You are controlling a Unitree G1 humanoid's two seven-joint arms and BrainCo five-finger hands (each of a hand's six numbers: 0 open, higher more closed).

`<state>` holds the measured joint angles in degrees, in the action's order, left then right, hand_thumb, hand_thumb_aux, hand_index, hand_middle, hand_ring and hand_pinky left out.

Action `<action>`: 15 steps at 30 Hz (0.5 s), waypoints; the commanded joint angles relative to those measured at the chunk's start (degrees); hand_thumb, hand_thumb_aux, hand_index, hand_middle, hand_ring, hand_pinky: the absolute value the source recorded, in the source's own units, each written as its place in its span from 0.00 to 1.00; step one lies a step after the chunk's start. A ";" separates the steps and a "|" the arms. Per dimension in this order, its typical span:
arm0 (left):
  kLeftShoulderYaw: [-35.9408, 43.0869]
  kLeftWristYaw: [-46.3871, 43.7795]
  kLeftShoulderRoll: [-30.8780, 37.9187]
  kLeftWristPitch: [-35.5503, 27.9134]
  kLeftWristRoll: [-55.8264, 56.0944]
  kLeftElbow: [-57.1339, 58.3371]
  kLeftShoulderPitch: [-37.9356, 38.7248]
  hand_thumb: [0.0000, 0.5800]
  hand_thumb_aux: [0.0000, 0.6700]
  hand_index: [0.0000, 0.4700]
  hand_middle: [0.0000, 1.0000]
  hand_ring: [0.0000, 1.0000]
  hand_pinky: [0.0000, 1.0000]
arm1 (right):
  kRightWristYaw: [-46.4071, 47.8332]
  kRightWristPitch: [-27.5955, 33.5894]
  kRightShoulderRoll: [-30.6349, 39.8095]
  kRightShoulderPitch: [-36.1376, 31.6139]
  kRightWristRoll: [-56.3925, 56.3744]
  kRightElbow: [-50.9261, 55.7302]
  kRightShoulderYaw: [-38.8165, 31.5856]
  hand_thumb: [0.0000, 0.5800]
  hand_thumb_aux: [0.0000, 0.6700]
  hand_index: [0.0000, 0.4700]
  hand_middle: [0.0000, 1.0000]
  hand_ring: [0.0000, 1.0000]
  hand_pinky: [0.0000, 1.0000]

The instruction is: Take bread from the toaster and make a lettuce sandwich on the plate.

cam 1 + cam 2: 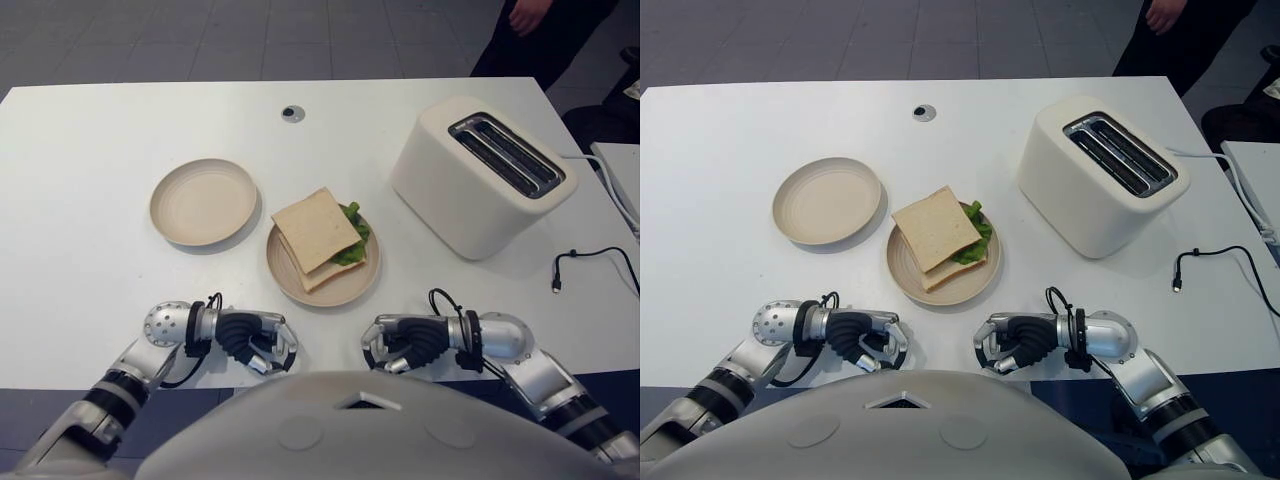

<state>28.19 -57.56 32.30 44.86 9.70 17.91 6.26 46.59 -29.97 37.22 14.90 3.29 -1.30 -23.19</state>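
The sandwich (312, 232), two bread slices with lettuce (353, 243) showing at its right side, sits on the plate (345, 290) at the middle of the table (90, 250), towards the near side. A second plate (203, 201) lies just beside it to the far left, their rims close. The toaster (470, 190) stands to the far right, apart from the plate by a band of bare tabletop and close to the table's right edge. A loose cable (600, 255) lies near that edge. A small round fitting (292, 113) is set by the far edge. The left hand (255, 340) and right hand (405, 342) are moving at the near edge, either side of the plate, both clenched on nothing, knuckles facing each other. Wide bare tabletop spreads to the left.
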 commanded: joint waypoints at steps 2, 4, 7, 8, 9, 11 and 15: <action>-1.89 23.91 -7.56 -2.78 -22.22 17.72 -9.70 1.00 1.00 1.00 1.00 1.00 1.00 | -22.44 2.48 -10.34 -10.58 18.87 16.48 0.14 1.00 1.00 1.00 1.00 1.00 1.00; -0.70 37.69 -8.73 -6.35 -31.33 24.58 -14.96 1.00 1.00 1.00 1.00 1.00 1.00 | -31.24 2.65 -13.26 -15.13 22.93 22.28 0.44 1.00 1.00 1.00 1.00 1.00 1.00; -0.94 49.81 -11.06 -7.79 -35.39 32.90 -20.82 1.00 0.98 0.98 1.00 1.00 1.00 | -45.49 3.65 -16.69 -23.32 28.30 30.78 1.56 1.00 1.00 1.00 1.00 1.00 1.00; -1.46 52.28 -11.88 -7.48 -35.40 34.67 -22.08 0.98 0.87 0.87 1.00 1.00 1.00 | -48.87 3.86 -17.40 -25.45 29.50 32.84 1.77 1.00 1.00 1.00 1.00 1.00 1.00; -1.81 54.64 -12.65 -7.03 -35.53 36.18 -23.35 0.98 0.87 0.87 1.00 1.00 1.00 | -51.49 3.79 -18.08 -27.30 30.12 34.98 1.95 1.00 1.00 1.00 1.00 1.00 1.00; -3.45 58.32 -14.45 -4.87 -34.18 38.33 -25.42 0.49 0.29 0.29 1.00 1.00 1.00 | -56.40 2.36 -19.19 -30.03 30.56 38.52 2.42 1.00 1.00 1.00 1.00 1.00 1.00; -9.06 57.74 -18.17 5.72 -23.68 34.29 -25.02 0.00 0.00 0.00 0.69 0.69 0.69 | -60.20 -5.35 -19.86 -30.18 25.60 37.35 5.30 0.64 0.40 0.40 0.37 0.37 0.37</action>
<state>20.98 3.06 15.60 46.62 -19.36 54.24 -20.85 -13.37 -31.77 17.63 -15.49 31.91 37.51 -19.55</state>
